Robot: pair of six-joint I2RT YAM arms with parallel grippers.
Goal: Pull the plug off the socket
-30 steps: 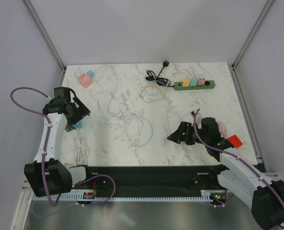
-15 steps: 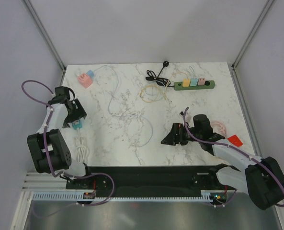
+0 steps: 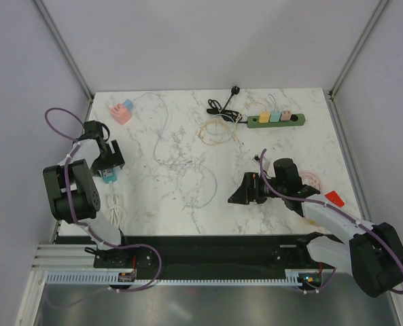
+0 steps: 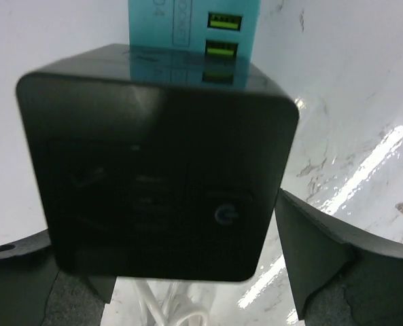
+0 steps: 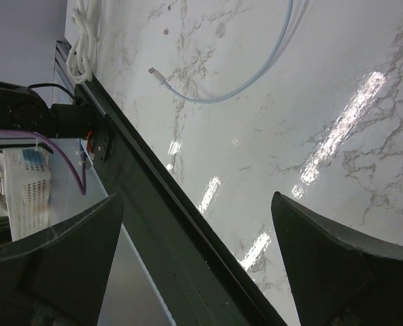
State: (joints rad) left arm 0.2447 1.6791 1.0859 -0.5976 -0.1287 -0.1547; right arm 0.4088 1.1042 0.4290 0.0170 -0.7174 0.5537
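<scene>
Marble table (image 3: pixel 255 156) is seeing nothing pulled yet: left gripper (image 3: pixel 107 170) is straddling the black plug (image 4: pixel 153 163) seated in the teal socket (image 4: pixel 187 27) beyond (clamped? I cannot tell), right gripper (image 5: pixel 198 200) gaping empty.

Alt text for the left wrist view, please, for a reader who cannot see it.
A black cube with a power symbol fills the frame between the two fingers of the left tool; whether they touch it is unclear. Behind it sits a teal block with green USB ports on the white marble table.
</scene>
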